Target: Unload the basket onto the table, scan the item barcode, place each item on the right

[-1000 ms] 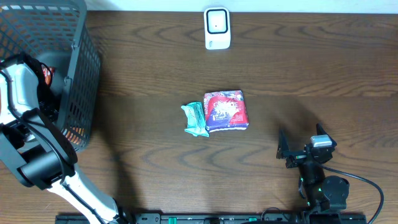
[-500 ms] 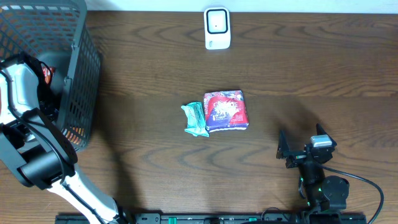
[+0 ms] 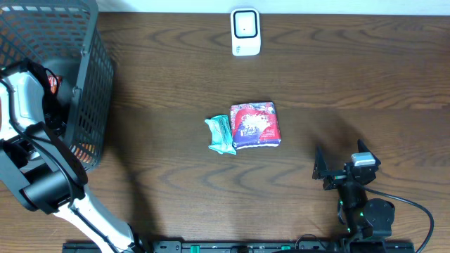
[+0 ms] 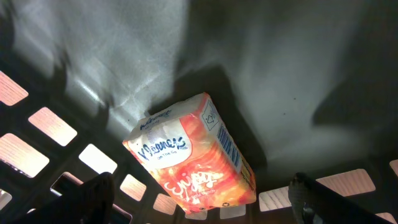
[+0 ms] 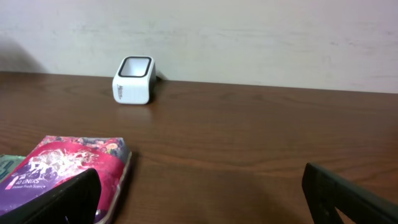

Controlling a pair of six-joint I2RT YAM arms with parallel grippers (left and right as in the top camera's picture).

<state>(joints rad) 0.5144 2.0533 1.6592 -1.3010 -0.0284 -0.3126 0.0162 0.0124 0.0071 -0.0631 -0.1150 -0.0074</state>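
Observation:
Inside the dark mesh basket lies an orange and white tissue pack, with a barcode on its white side face. My left gripper hangs open just above it, one dark finger on each side, touching nothing. The white barcode scanner stands at the table's far edge and also shows as the scanner in the right wrist view. My right gripper rests open and empty at the front right, facing the scanner.
A red and purple packet and a teal packet lie side by side mid-table. The red and purple packet sits just left of my right gripper's left finger. My left arm leans over the basket's front rim.

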